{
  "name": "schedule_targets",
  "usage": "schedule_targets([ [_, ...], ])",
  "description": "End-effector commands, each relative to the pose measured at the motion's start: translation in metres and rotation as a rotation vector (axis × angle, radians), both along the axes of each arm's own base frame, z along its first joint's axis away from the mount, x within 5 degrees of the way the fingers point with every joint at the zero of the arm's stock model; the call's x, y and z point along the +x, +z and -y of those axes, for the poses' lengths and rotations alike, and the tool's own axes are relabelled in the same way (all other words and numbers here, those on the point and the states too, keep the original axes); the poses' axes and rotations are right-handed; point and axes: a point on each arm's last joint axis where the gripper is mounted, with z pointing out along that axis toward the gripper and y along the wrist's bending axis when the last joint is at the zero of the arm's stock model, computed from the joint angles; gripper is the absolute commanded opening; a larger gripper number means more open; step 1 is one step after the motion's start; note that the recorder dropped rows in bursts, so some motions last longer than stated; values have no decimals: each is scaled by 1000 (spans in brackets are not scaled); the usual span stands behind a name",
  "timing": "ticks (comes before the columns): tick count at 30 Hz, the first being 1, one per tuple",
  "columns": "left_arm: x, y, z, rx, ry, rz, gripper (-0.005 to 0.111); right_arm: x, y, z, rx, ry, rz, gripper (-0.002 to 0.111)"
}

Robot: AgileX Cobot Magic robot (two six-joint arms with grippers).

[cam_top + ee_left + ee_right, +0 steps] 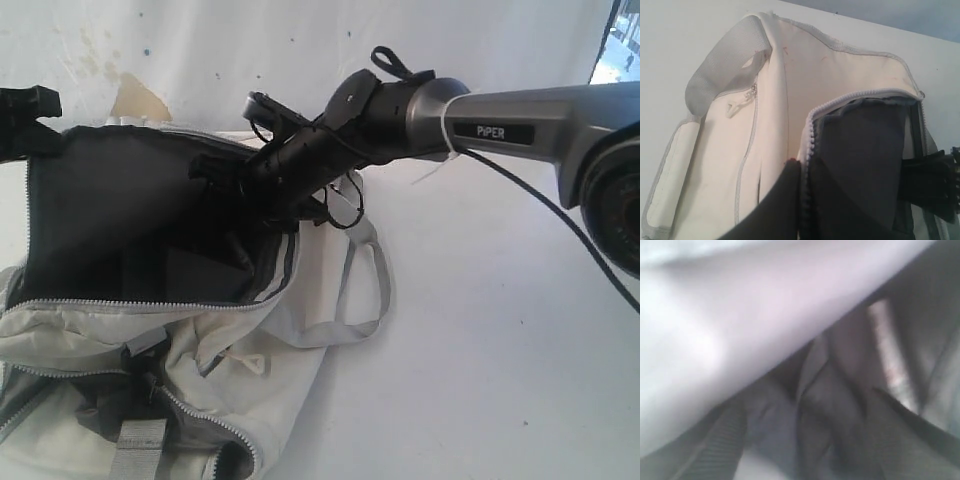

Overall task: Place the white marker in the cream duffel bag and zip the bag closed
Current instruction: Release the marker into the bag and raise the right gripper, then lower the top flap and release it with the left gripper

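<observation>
Inside the bag's mouth: the black right gripper (215, 170), on its grey arm, reaches into the open top of the large, soft cream duffel bag (250, 400) and sits against the bag's dark grey lining (110, 220).
Right fingers: hidden behind the arm in the exterior view and blurred in the wrist view, but open.
Bag's far rim: the left gripper (22, 110) appears clamped on the zip edge (807, 135), holding the mouth raised and wide.
Thin white marker: not plainly visible. A pale blurred streak (890, 360) against the lining may be it; it is lying loose, not held.
Step in hand: probably leaving the marker in the bag.
Next move: as a judgement, draw the right arm out clear of the rim and run the zip shut, with the left gripper holding the fabric taut.
</observation>
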Motion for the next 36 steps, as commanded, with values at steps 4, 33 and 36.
schedule_targets([
  [4,-1,4,0,20,-18,20,0,-14,34,28,-115,170,-9,45],
  [33,-3,4,2,53,-88,28,0,29,49,171,-515,22,-3,0],
  [36,-3,3,3,53,-90,26,0,36,49,191,-547,-34,7,0],
])
